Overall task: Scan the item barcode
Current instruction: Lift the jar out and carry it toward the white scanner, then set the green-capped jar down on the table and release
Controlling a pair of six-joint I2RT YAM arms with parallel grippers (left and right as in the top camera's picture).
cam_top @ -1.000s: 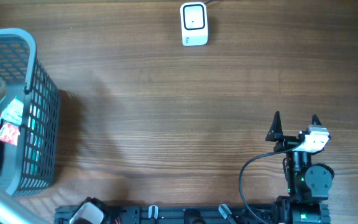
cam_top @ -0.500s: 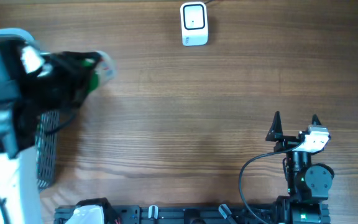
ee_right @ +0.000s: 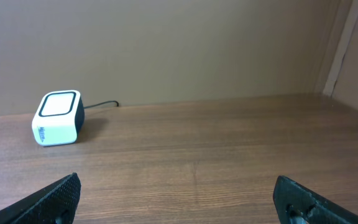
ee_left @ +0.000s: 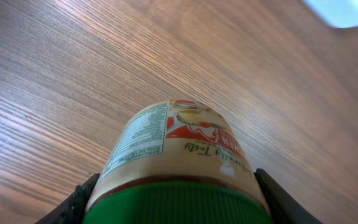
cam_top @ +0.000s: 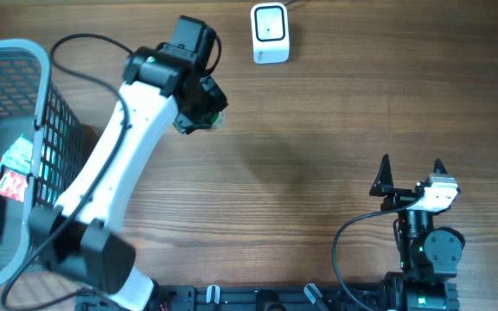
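The item is a jar with a green lid and a cream label of small print, lying lengthways in my left gripper. Both black fingers press on its sides just above the lid, so the gripper is shut on it. From overhead the left gripper hangs above the table, left of and slightly nearer than the white scanner, with only a green sliver of the jar showing. I see no barcode on the label. My right gripper rests open at the near right, with the scanner far ahead on its left.
A grey mesh basket stands at the left edge with several packets inside. The left arm stretches diagonally from the near left across the table. A cable runs from the scanner toward the back wall.
The left arm has swung out of the basket toward the right and back, carrying the jar to a spot close to the scanner. The right arm has not moved.
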